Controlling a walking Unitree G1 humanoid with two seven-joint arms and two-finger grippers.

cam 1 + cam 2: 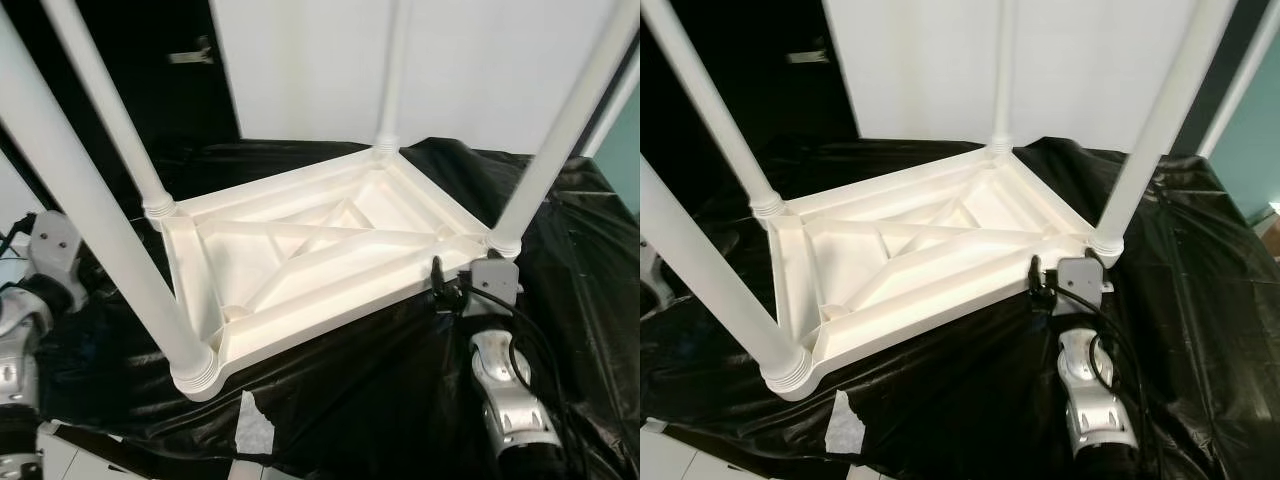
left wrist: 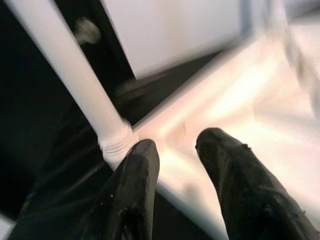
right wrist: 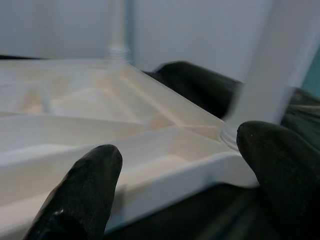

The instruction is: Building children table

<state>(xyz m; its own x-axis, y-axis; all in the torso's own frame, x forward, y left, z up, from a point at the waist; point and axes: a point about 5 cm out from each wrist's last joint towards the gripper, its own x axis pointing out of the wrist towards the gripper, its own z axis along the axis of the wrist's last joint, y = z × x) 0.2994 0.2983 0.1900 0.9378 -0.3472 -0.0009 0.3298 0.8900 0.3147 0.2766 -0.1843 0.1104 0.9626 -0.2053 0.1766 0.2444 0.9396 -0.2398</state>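
Right gripper (image 1: 1038, 272) at the near right edge of the upturned white table top (image 1: 320, 245), its two black fingers (image 3: 92, 185) spread apart with the edge of the top between them in the right wrist view, close beside the base of the near right leg (image 1: 560, 130); whether the fingers press on the plastic cannot be told. Left gripper (image 2: 175, 165) with fingers (image 2: 135, 190) parted and nothing held, pointed at the left edge of the table top just beside the threaded collar of a leg (image 2: 75, 80); the left arm (image 1: 30, 300) stands at the left of the top. Table top lying underside up on a bench covered with black plastic sheeting (image 1: 400, 400), its ribbed bracing facing upward. Four white legs stand upright from the corners: far left leg (image 1: 110, 110), near left leg (image 1: 100, 250), far right leg (image 1: 392, 70) and the near right one. A torn white patch (image 1: 255, 425) shows in the sheeting at the near edge. White wall (image 1: 450, 60) behind; dark door (image 1: 170, 70) to the far left.
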